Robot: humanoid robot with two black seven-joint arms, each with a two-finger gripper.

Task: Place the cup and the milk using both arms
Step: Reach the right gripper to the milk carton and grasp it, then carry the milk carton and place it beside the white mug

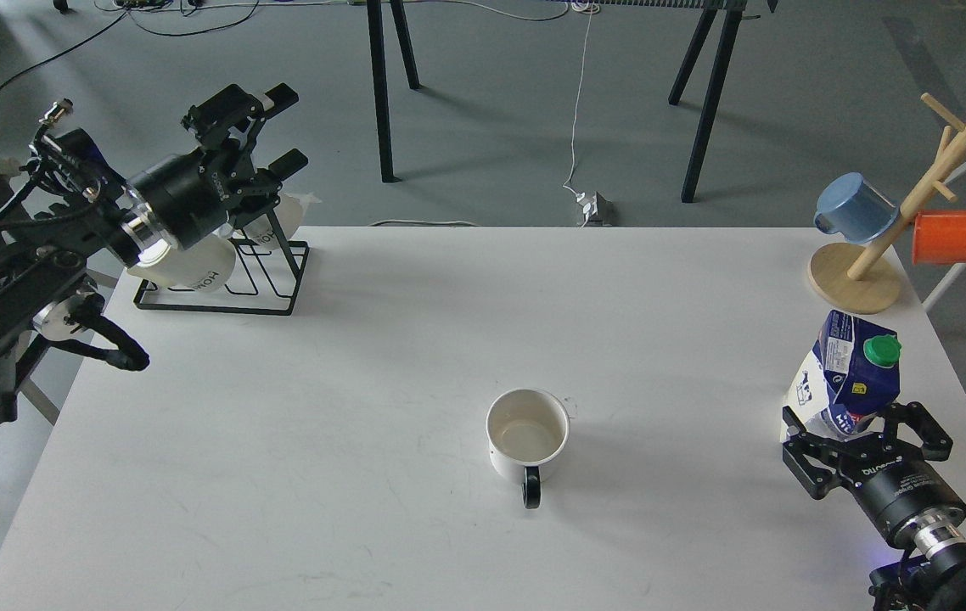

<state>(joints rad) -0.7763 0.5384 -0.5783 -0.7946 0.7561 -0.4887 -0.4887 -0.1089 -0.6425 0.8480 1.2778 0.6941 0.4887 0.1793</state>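
The cup, a squat white mug with a black handle pointing toward me, stands at the middle of the white table. The milk, a blue and white carton with a green cap, stands near the right edge. My right gripper is open, with one finger on each side of the carton's lower part; whether they touch it I cannot tell. My left gripper is open and empty, held high above the wire rack at the far left, well away from the cup.
A black wire rack with white lettered mugs stands at the back left, under my left arm. A wooden mug tree with a blue cup and an orange cup stands at the back right, just behind the carton.
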